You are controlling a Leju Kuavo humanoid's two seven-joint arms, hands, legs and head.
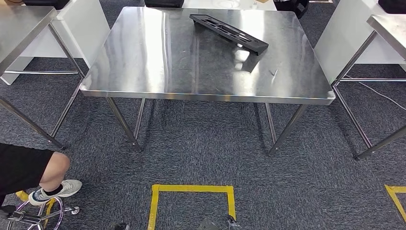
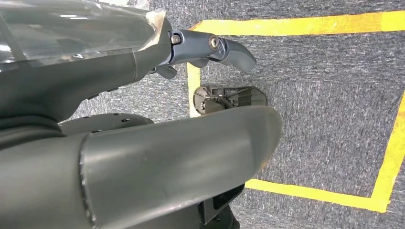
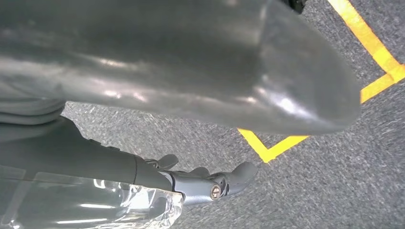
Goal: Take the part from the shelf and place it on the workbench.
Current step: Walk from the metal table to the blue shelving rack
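Note:
A long black part (image 1: 229, 32) with slots lies flat on the steel workbench (image 1: 182, 72), toward its far right side. Nothing touches it. My left hand (image 2: 200, 138) hangs down over grey carpet, its thick thumb apart from the darker fingers (image 2: 224, 47), with nothing between them. My right hand (image 3: 215, 71) also hangs over the carpet, its fingers (image 3: 215, 186) spread away from the thumb and holding nothing.
A small metal piece (image 1: 274, 73) lies near the bench's right front. Steel tables stand at the left (image 1: 19, 28) and right (image 1: 390, 26). A seated person's leg (image 1: 50, 175) and a stool (image 1: 38, 213) are at lower left. Yellow tape (image 1: 191, 188) marks the floor before the bench.

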